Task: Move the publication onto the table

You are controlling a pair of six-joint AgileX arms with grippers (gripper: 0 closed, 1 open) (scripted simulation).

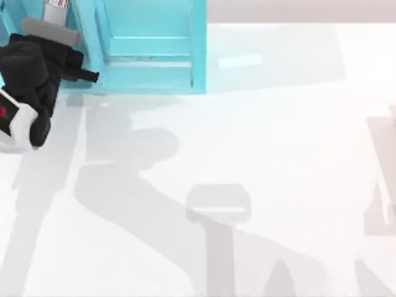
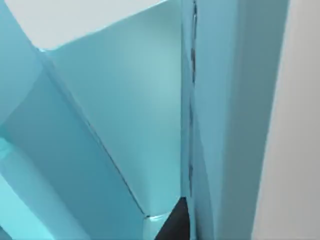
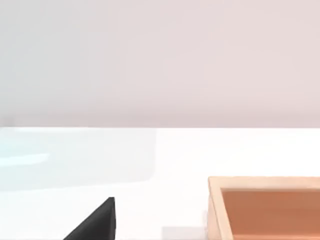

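Note:
The teal compartment shelf [image 1: 151,77] stands at the back left of the white table [image 1: 260,154]. Inside its open compartment lies a flat teal slab with a pale strip along its front, which is part of the shelf itself. My left gripper [image 1: 88,75] is at the shelf's left compartment, over its front edge. In the left wrist view teal walls [image 2: 125,100] sit very close, with a black tip of the left gripper [image 2: 175,227] at the edge. A black tip of the right gripper [image 3: 97,222] hangs low over the table.
A shallow wooden tray [image 3: 265,182] sits on the table near the right gripper. The left arm's black and white body [image 1: 25,93] is at the table's left edge. Shadows cross the middle and the right side of the table.

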